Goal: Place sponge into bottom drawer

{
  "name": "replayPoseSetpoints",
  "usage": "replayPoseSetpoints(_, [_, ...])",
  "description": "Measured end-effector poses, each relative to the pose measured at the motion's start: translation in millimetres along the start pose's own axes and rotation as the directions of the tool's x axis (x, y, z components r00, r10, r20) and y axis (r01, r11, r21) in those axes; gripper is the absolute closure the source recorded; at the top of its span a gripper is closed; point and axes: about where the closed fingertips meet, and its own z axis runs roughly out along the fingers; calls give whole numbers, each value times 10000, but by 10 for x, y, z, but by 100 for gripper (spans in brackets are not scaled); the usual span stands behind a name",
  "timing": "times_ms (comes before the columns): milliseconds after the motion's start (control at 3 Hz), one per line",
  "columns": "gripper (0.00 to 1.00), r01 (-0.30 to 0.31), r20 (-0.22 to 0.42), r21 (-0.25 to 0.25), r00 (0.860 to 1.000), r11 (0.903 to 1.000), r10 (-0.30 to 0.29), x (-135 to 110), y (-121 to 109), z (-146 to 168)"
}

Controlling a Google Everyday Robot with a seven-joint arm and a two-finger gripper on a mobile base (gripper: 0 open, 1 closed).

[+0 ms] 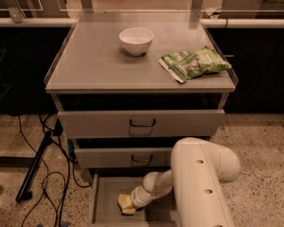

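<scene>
Terrazzo floor, grey cabinet with a white bowl and green snack bag on top. Bottom drawer is pulled out. White arm reaches down into it, gripper low over the drawer floor, left of centre. Sponge sits right at the gripper tip, inside the drawer. Can't tell whether the claw is clamped on it or open.

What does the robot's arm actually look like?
The arm is a fat, smooth white tube with a rounded elbow and small dark holes along its side. It tapers to the pincer, down in the bottom drawer.
</scene>
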Motion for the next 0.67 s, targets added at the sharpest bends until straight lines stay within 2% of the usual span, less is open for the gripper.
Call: replayPoseSetpoints(667, [39, 0, 0, 0, 10000, 10000, 0, 0, 0, 0])
